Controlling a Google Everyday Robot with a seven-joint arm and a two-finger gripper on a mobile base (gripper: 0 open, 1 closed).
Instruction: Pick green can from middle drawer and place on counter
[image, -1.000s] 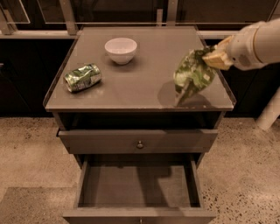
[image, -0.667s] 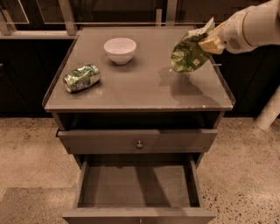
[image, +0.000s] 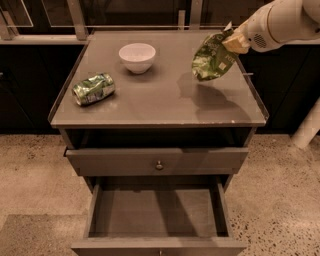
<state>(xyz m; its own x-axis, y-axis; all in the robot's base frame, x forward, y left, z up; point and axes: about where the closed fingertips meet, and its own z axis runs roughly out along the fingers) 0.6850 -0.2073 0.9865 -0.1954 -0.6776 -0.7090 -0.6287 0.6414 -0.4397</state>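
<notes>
Lettering on the bag (image: 212, 59) cannot be read: its crumpled green foil shows white patches and glints, but no word or brand comes clear. The can (image: 93, 89) is likewise green and white, with no legible print.

The arm (image: 280, 20), white and rounded, enters from 2 o'clock and slopes down toward the middle of the view. At its end the hand (image: 234, 42) is clenched on the top end of the bag, its tan fingers pinching the ragged foil. The bag hangs below the hand, tilted, with its lower end pointing toward 7 o'clock. It hangs over the 2 o'clock part of the desk (image: 165, 105), near the right edge, and its shadow lies on the surface just beside it at 7 o'clock. The lower end does not touch the surface.

On the desk a white bowl (image: 137, 56) stands upright at 11 o'clock, well apart from the bag. The can lies on its side at 9 o'clock, near the left edge.

Below the desk, the upper drawer (image: 200, 161) is nearly closed, with a round knob (image: 159, 165) at its centre. The middle drawer (image: 155, 210) stands pulled out at 6 o'clock, showing its flat floor.
</notes>
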